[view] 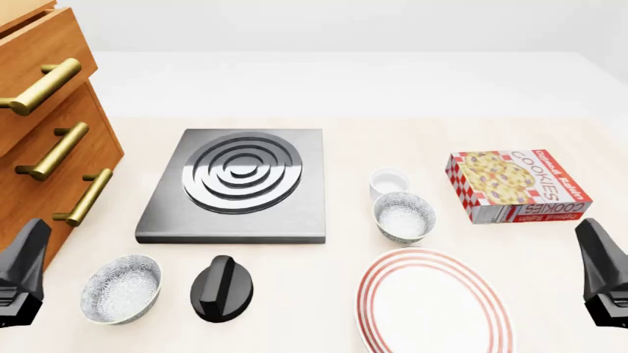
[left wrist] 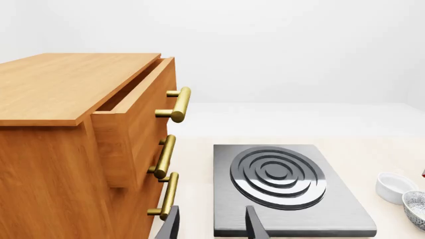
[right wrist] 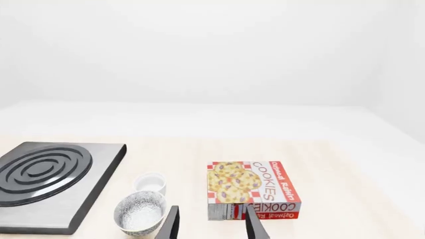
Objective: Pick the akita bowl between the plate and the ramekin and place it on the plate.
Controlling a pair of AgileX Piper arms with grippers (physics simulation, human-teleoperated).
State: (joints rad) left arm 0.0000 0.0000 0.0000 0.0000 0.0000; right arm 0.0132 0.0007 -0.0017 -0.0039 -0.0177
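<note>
The akita bowl [view: 404, 217] [right wrist: 140, 212], white with grey-blue speckles, stands upright between the small white ramekin [view: 390, 181] [right wrist: 150, 182] behind it and the red-ringed plate [view: 434, 301] in front of it. A second speckled bowl [view: 120, 288] sits at the front left. My left gripper [left wrist: 212, 229] is open and holds nothing, low at the front left near the cabinet. My right gripper [right wrist: 211, 226] is also open and holds nothing. It hangs at the front right, back from the bowl and the cookie box. The bowl [left wrist: 417, 206] and ramekin [left wrist: 395, 186] show at the left wrist view's edge.
A wooden drawer cabinet [view: 44, 132] with brass handles stands at the left, its top drawer [left wrist: 133, 124] slightly pulled out. A grey stove plate [view: 240, 184] lies left of the ramekin. A black knob-like object [view: 222, 288] sits by the second bowl. A cookie box [view: 517, 185] lies right of the bowl.
</note>
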